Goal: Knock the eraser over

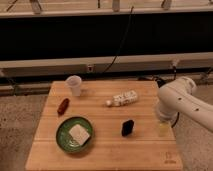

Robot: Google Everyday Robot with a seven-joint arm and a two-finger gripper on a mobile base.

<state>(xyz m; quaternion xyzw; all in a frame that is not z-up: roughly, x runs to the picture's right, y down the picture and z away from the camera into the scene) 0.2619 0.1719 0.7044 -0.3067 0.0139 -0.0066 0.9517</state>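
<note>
Hanging over the right edge of the bench (110,155), the gripper (164,128) shows too little to tell whether it is released or clenched. The eraser (127,128) stands upright, apart from it, between bench middle and right edge. Seemingly nothing is done; approach and push remain.

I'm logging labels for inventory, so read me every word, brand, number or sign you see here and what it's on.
No text here can be read.
bottle, lying on its side: patterned label, too blurred to read.
table: small mark at its near right corner, too blurred.
eraser, cup, plate: no text visible.
gripper, at the table's right edge, right of the eraser: none visible.
</note>
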